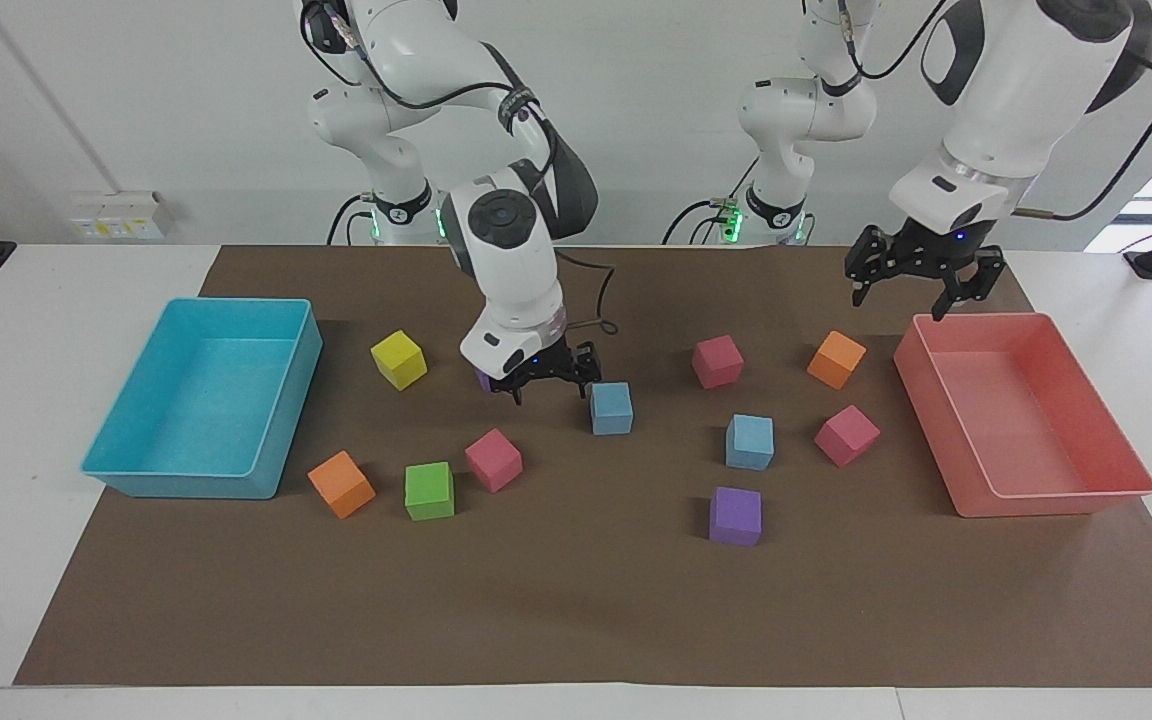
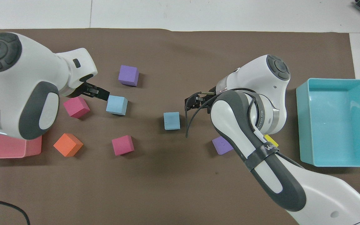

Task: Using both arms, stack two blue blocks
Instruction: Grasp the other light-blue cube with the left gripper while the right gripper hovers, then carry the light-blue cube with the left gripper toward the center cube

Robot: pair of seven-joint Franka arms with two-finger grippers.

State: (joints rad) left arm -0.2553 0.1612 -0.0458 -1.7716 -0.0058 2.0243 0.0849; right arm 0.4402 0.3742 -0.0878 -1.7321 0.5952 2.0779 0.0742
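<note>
Hiding yellow cube (image 2: 271, 139) (corner visible): right arm (image 2: 255, 131)

Matte blue blocks (image 1: 612, 408) on brown paper sheet (image 1: 576, 600).

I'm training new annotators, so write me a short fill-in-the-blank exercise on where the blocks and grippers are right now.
1. Both blue blocks rest on the brown ____.
2. The right gripper holds ____.
3. The left gripper hangs over the mat beside the ____ tray.
4. The purple block farthest from the robots lies nearest the ____ block.

Missing words: mat; nothing; pink; blue
</note>
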